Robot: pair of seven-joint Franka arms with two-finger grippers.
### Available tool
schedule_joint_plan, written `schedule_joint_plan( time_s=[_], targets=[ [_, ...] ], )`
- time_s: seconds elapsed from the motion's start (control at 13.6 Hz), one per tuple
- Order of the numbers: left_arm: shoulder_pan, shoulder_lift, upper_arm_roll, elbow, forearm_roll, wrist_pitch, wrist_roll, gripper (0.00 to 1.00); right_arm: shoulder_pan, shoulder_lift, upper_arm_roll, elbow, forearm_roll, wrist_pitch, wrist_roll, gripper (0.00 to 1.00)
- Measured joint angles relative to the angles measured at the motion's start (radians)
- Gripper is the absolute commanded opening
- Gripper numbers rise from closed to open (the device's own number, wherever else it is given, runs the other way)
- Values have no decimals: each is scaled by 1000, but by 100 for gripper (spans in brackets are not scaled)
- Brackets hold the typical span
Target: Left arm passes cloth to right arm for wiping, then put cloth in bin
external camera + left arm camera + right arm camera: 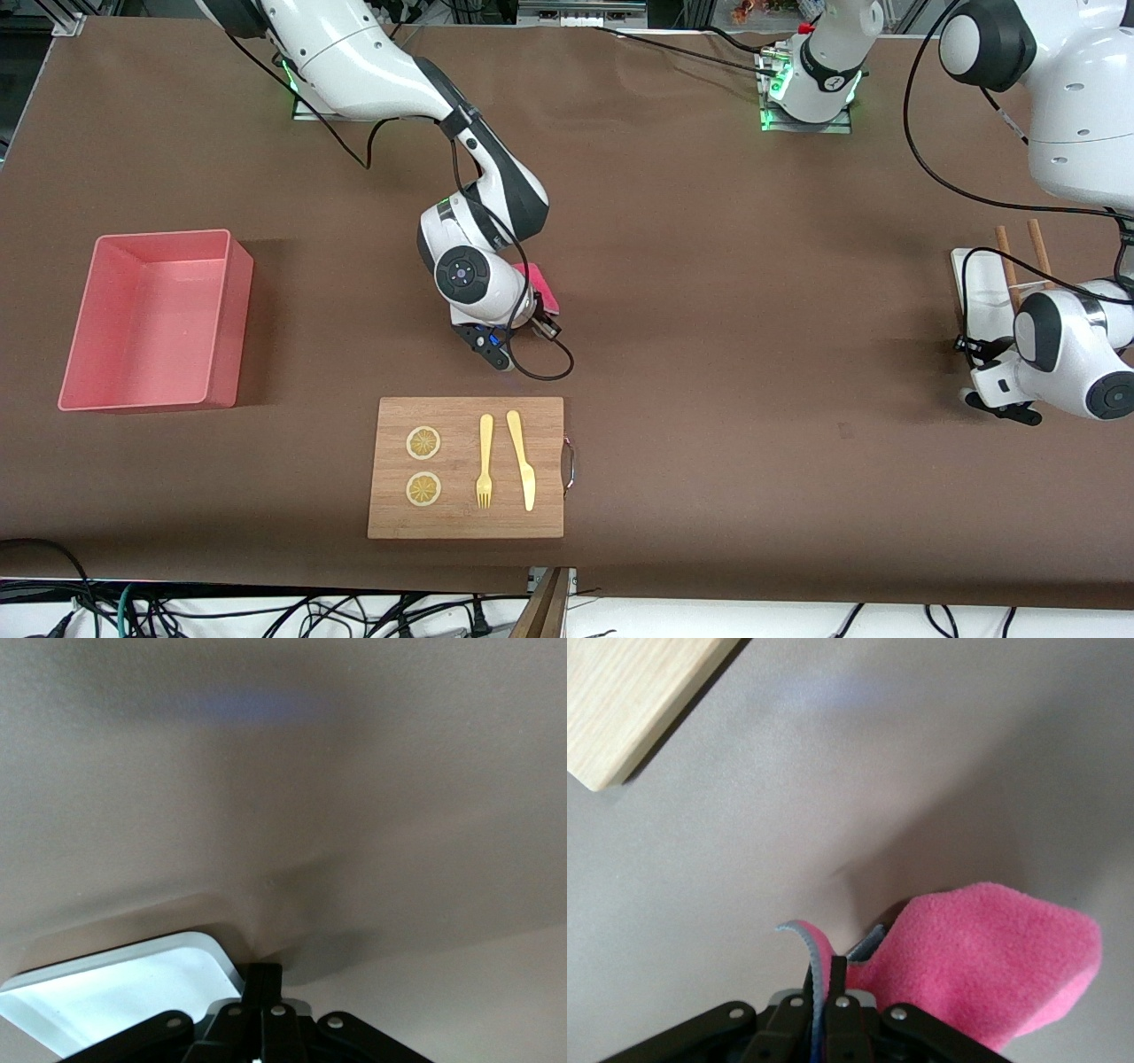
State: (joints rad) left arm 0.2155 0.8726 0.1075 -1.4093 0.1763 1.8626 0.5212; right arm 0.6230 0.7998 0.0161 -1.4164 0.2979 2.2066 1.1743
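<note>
The cloth (pixel 542 285), crimson-pink with a grey edge, hangs from my right gripper (pixel 542 324) low over the middle of the table, farther from the front camera than the wooden board. In the right wrist view the right gripper (pixel 824 973) is shut on the cloth's grey hem, and the pink body of the cloth (pixel 983 966) bulges out beside the fingers. The bin (pixel 226 328), a pink tub with nothing in it, stands toward the right arm's end of the table. My left gripper (pixel 970 349) (pixel 262 976) waits shut and holds nothing, by a corner of a white tray (pixel 115 988).
A wooden board (pixel 549 425) (pixel 629 700) carries two lemon slices (pixel 423 443), a yellow fork (pixel 485 461) and a knife (pixel 522 459). The white tray (pixel 973 283) at the left arm's end lies beside two brown wooden rods. Cables run along the table's near edge.
</note>
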Motion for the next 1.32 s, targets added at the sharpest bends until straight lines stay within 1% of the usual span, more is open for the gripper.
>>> schedule_joint_plan(
  time_s=[0.22, 0.44, 0.51, 0.59, 0.81, 0.88, 0.95, 1.03, 1.17, 1.32],
  targets=[
    [0, 0, 0, 0, 0, 0, 0, 0, -48, 0, -20, -1, 0, -75, -111, 0],
    [1, 0, 0, 0, 0, 0, 0, 0, -145, -1, -47, -1, -5, -169, -305, 0],
    [2, 0, 1, 1, 0, 1, 0, 0, -168, -5, -70, -1, -8, -210, -378, 0],
    [5, 0, 2, 1, 0, 2, 1, 0, -181, -9, -106, 0, -9, -256, -451, 0],
    [10, 0, 2, 1, 0, 4, 4, 0, -187, -30, -243, 2, -10, -357, -677, 0],
    [10, 0, 2, 2, 0, 4, 4, 30, -187, -46, -285, 4, -10, -392, -747, 0],
    [9, 1, 1, 7, 0, 6, 4, 94, -188, -70, -322, 8, -10, -437, -802, 0],
    [5, 1, -2, 20, 0, 6, 5, 100, -188, -101, -354, 13, -10, -492, -844, 0],
    [-12, 1, -26, 56, 0, -18, 7, 100, -187, -175, -407, 23, -10, -607, -912, 0],
    [-65, -1, -59, 134, 0, -138, 3, 100, -185, -242, -471, 24, -14, -720, -990, 0]
  ],
)
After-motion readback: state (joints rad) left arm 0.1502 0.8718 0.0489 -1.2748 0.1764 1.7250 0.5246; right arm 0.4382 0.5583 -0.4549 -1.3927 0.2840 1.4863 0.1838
